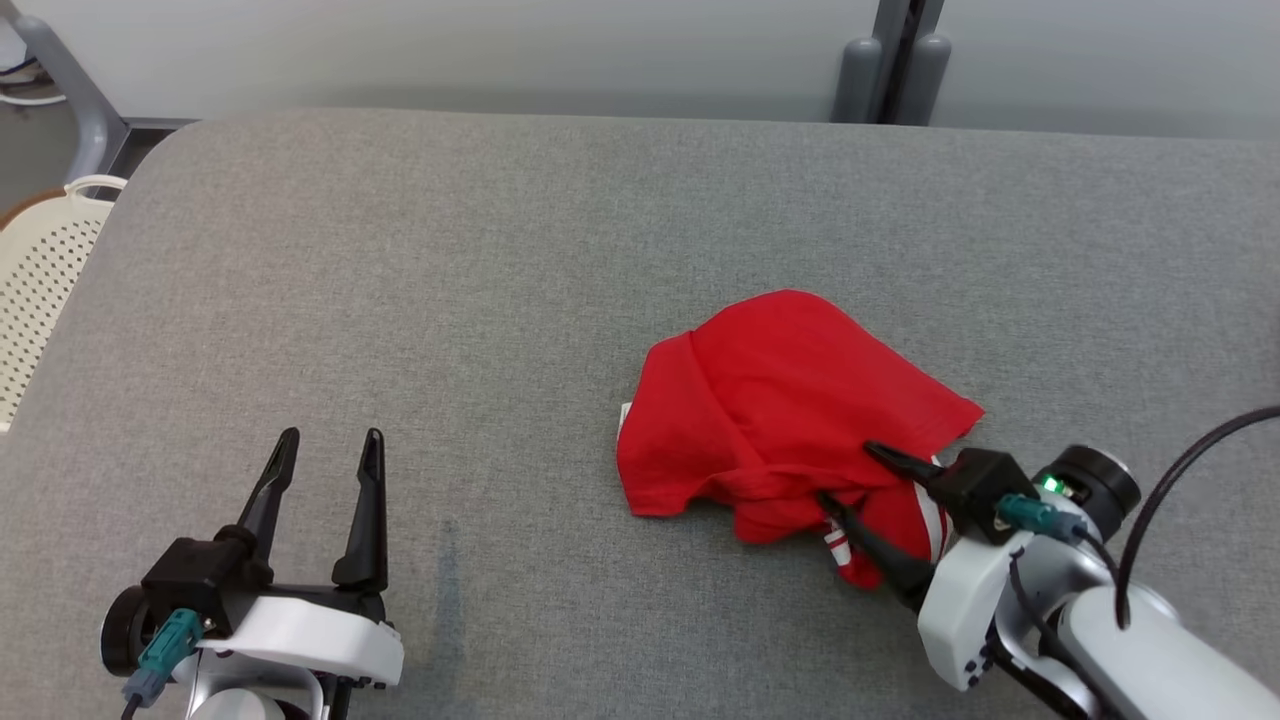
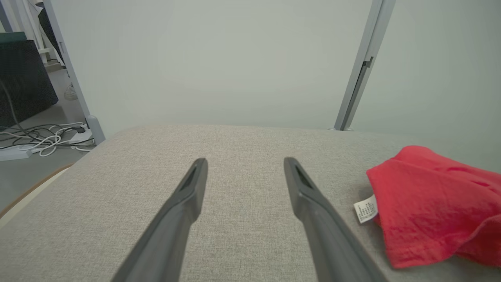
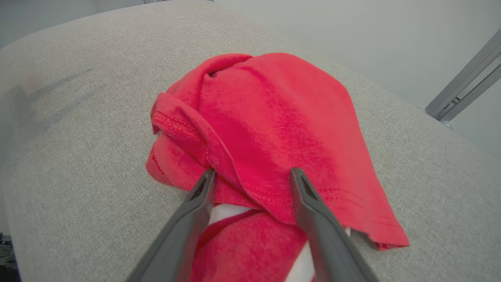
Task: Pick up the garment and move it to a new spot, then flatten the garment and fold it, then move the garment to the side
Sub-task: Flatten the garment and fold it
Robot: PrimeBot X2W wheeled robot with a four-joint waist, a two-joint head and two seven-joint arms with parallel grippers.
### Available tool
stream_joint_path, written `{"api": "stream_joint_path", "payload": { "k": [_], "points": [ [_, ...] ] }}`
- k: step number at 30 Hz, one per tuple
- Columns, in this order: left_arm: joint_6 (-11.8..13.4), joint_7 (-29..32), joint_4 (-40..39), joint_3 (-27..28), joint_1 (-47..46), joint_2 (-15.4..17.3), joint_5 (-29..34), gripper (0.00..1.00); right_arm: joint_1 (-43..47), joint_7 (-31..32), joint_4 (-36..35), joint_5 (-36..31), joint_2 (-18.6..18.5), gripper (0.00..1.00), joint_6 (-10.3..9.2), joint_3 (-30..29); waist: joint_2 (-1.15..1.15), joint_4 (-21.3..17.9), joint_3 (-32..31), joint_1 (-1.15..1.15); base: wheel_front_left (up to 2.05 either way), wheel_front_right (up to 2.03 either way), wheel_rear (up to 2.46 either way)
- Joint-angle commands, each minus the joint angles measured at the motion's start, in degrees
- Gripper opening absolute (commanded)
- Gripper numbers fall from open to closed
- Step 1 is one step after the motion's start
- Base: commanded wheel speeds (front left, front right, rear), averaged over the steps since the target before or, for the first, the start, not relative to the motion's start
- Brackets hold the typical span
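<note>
We see the garment (image 1: 780,400), a red knit piece with stitched hems and white striped trim, crumpled into a soft mound on the desk (image 1: 500,250), toward 4 o'clock of centre in the head view. A white label (image 2: 366,209) pokes out at its 9 o'clock edge. The right claw (image 1: 845,475) reaches in from 5 o'clock, pointing toward 10, released, its prongs spread astride a rumpled hem. The left claw (image 1: 332,437) sits at 7 o'clock, parted and empty, pointing to 12. The desk wears coarse grey woven cloth with rounded corners. A cream perforated basket (image 1: 40,290) stands at 9 o'clock, with pale panels (image 1: 450,50) behind.
</note>
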Motion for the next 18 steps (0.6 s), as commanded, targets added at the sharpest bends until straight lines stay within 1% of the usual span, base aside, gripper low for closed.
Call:
{"api": "stream_joint_path", "payload": {
  "k": [1,5,10,14,18],
  "points": [
    [-0.3,-0.3,0.3,0.3,-1.1,0.1,0.4,1.00,-1.3,-0.5,0.0,0.6,-0.6,0.00,0.02,0.0,0.00,0.2,0.3,0.00,0.00,0.00,0.00],
    [-0.6,-0.7,1.2,0.8,-1.7,-0.3,0.6,1.00,-2.7,-1.5,0.0,2.3,-0.8,0.00,0.02,-0.6,0.00,-0.3,0.5,0.00,0.00,0.00,0.00],
    [-0.9,-0.9,1.9,1.6,-1.9,-0.3,0.9,1.00,-3.7,-3.8,-2.2,1.9,-0.7,0.00,0.02,-3.7,0.00,-2.2,0.5,0.00,0.00,0.00,0.00],
    [-1.0,-1.0,2.0,2.1,-2.0,-0.1,1.4,1.00,-3.2,-6.5,-5.2,0.8,0.4,0.00,0.02,-10.9,0.00,-4.1,0.3,0.00,0.00,0.00,0.00],
    [-1.0,-1.0,1.9,2.5,-1.8,0.2,1.4,1.00,-0.3,-7.4,-8.6,-1.0,1.5,0.00,0.02,-20.4,0.00,-6.1,0.2,0.00,0.00,0.00,0.00]
  ]
}}
